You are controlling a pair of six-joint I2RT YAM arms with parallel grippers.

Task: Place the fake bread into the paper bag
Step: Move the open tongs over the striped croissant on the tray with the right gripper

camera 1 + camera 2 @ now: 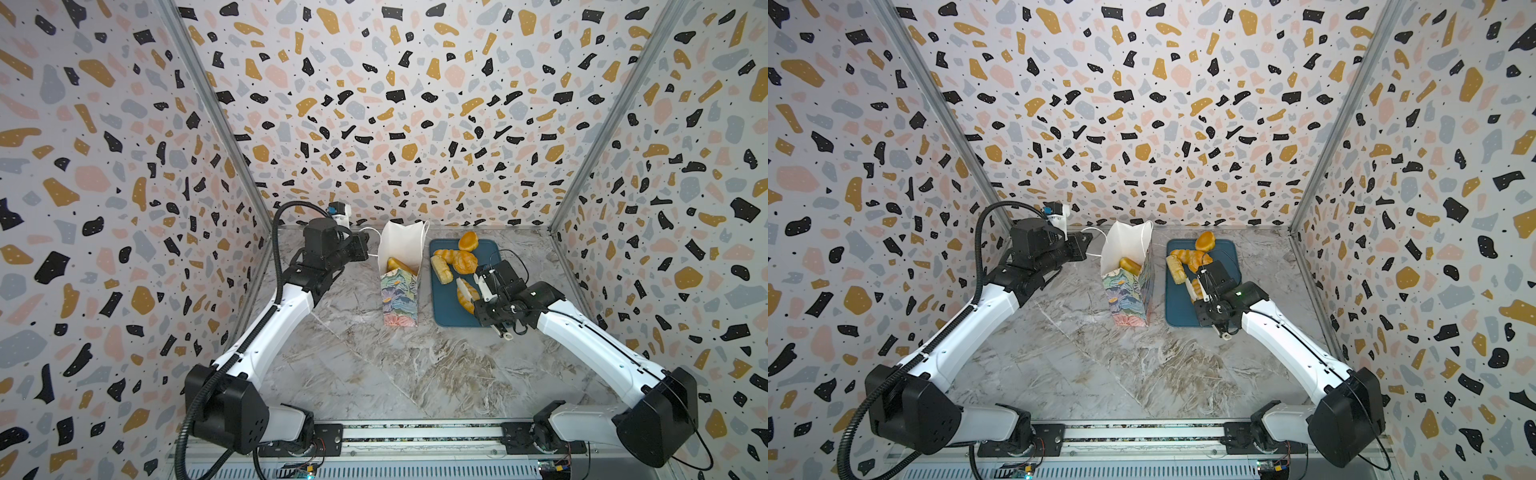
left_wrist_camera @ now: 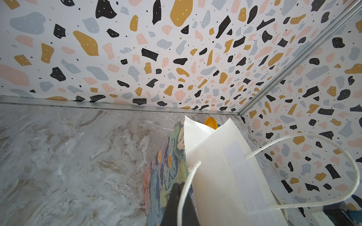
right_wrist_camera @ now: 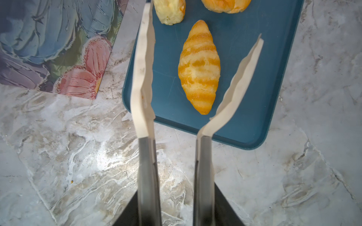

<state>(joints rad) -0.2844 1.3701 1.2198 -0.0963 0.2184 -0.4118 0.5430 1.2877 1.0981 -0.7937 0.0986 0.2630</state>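
Observation:
The flowered paper bag [image 1: 399, 299] [image 1: 1127, 297] stands open on the marble table, with one golden loaf [image 1: 399, 266] inside. My left gripper [image 1: 368, 249] [image 2: 178, 195] is shut on the bag's [image 2: 170, 162] left white cord handle [image 2: 293, 144]. More fake bread lies on the teal tray [image 1: 449, 316]: a round bun [image 1: 468, 241], a pale ridged loaf [image 1: 441, 269] and a striped croissant [image 3: 198, 66]. My right gripper [image 3: 203, 22] [image 1: 468, 279] hangs open over the tray. Its white tong fingers [image 3: 142, 78] flank the croissant without touching it.
The tray [image 3: 254, 97] sits right of the bag, clear of the right wall. The bag stands near the back wall [image 2: 176, 58]. Bare marble tabletop [image 1: 374, 374] stretches toward the front rail. Patterned walls close in three sides.

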